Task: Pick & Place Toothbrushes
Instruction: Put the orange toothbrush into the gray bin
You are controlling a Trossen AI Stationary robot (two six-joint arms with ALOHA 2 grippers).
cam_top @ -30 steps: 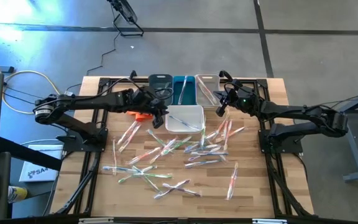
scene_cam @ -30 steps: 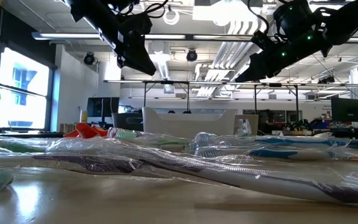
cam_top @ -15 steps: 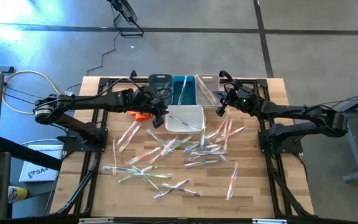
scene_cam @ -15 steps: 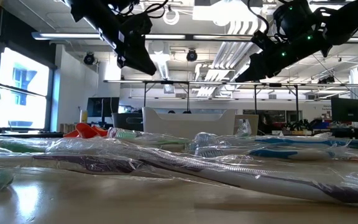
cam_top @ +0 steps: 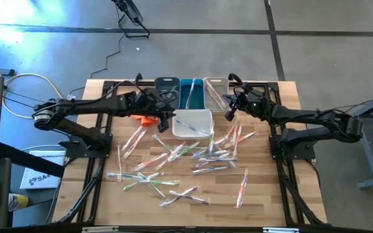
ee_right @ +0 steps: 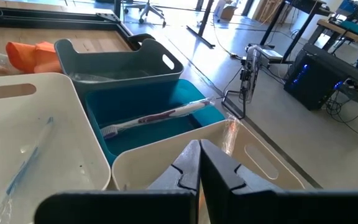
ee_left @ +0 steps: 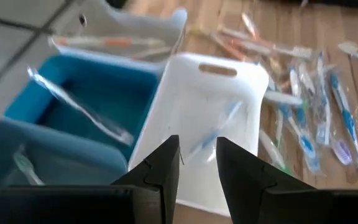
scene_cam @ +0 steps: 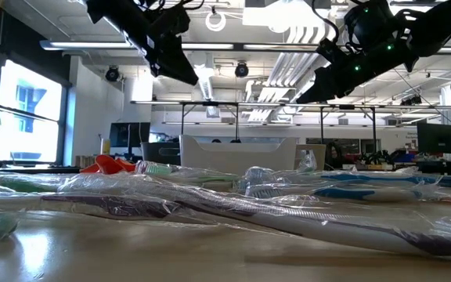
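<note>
Okay: toothbrushes (cam_top: 173, 162) lie scattered nearest you. Left gripper (ee_left: 197, 163), jaws apart and empty, hangs over the white bin (ee_left: 185, 118); swing it down squarely over one wrapper. Right gripper (ee_right: 199, 163) waits, jaws together, beside the cream bin (ee_right: 185, 140).

Bright overhead ceiling lights (scene_cam: 304, 31), window glare, left wrist view motion-blurred, foreground soft

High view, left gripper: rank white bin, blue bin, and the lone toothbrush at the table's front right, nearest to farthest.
From the left gripper:
1. White bin, right beside it, toward the table's middle.
2. Blue bin, farther back in the rear row.
3. Lone toothbrush, far off at the front right.
</note>
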